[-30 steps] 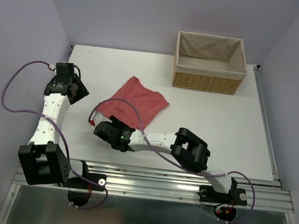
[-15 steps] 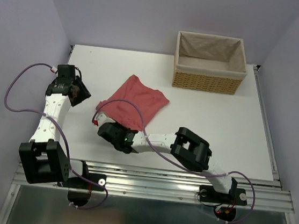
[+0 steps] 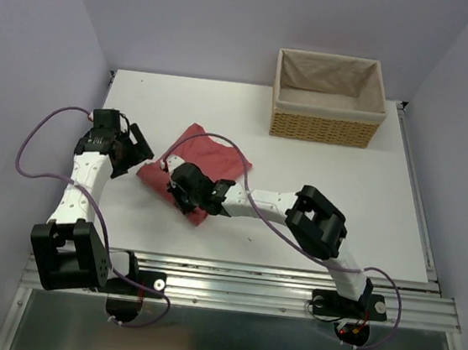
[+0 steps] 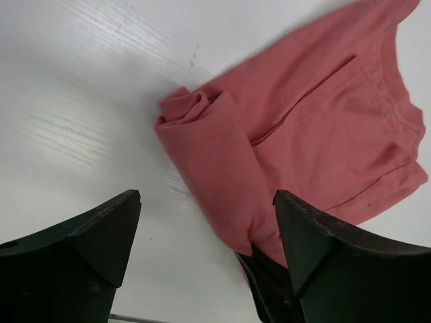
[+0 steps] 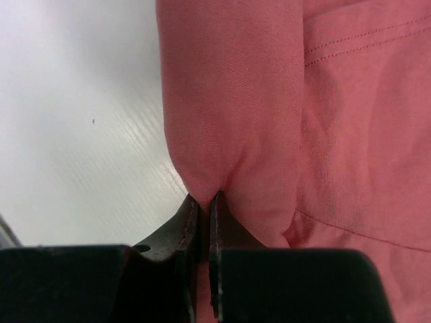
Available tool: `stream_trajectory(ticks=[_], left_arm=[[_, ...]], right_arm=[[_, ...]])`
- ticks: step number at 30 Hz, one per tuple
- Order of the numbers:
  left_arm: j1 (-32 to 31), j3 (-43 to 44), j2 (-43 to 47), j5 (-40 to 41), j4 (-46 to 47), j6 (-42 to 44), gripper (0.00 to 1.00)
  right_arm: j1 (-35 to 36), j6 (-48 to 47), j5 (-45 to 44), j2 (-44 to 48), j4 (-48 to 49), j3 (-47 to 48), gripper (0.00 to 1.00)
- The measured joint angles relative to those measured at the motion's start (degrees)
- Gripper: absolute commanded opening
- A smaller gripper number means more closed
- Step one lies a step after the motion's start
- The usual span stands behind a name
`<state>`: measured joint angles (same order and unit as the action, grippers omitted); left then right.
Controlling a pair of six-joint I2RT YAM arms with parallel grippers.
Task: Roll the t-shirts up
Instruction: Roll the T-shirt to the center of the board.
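right gripper (image 5: 204, 200) clamps a t-shirt (image 5: 229, 101) fold; left gripper (image 4: 205, 202), spread wide, just beside the roll

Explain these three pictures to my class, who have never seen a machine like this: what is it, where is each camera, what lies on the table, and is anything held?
This is a robot with two jointed arms bolted at the near edge of a white table. Each arm ends in a two-fingered hand. The wide picture comes from a fixed camera above and behind the arms. The other two come from small cameras on the wrists, so each shows its own dark fingers up close. On the table lie a salmon-red t-shirt, partly rolled along one edge, and a wicker basket at the far side, apart from it. The right hand is shut, pinching a fold of the t-shirt. The left hand is wide open near the rolled end and holds nothing.
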<state>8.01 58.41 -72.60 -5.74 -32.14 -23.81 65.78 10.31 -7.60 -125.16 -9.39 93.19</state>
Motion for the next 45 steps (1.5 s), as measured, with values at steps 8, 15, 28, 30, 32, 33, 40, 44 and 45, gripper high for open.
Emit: stream_trajectory(ticks=[8,15,28,30,32,33,40,44,45], left_arm=[[0.00,-9.20,2.95,0.26,0.92,-3.48,0.90],[0.00,-16.68,0.28,-3.76,8.46,-8.02,0.90],[-0.15,-20.44,-0.94,-8.79,21.81,-11.45,0.85],[-0.17,-20.57,-1.57,-8.87,22.99,-11.67,0.82],[-0.20,-20.61,-2.54,-8.94,23.96,-12.07,0.79],[-0.28,-20.81,-3.23,-8.96,24.72,-12.28,0.78],[-0.50,-21.55,-5.35,-8.98,26.03,-13.07,0.75],[-0.55,-22.03,-5.92,-8.79,26.58,-13.33,0.48],[-0.55,-22.03,-6.21,-8.76,26.62,-13.42,0.37]], right_arm=[[-5.31,7.58,13.77,0.00,1.11,-0.79,0.01],[-7.06,10.82,19.89,1.36,3.78,-4.07,0.01],[-7.69,11.80,24.63,1.88,3.91,-4.98,0.01],[-7.69,11.93,25.11,1.88,3.91,-5.11,0.01],[-7.76,12.02,25.44,1.90,3.93,-5.11,0.01],[-7.82,12.15,25.68,1.90,3.98,-5.11,0.01],[-8.44,12.83,27.21,1.92,4.26,-5.18,0.01],[-8.46,13.00,27.52,1.92,4.28,-5.20,0.01],[-8.46,13.07,27.54,1.92,4.33,-5.22,0.01]])
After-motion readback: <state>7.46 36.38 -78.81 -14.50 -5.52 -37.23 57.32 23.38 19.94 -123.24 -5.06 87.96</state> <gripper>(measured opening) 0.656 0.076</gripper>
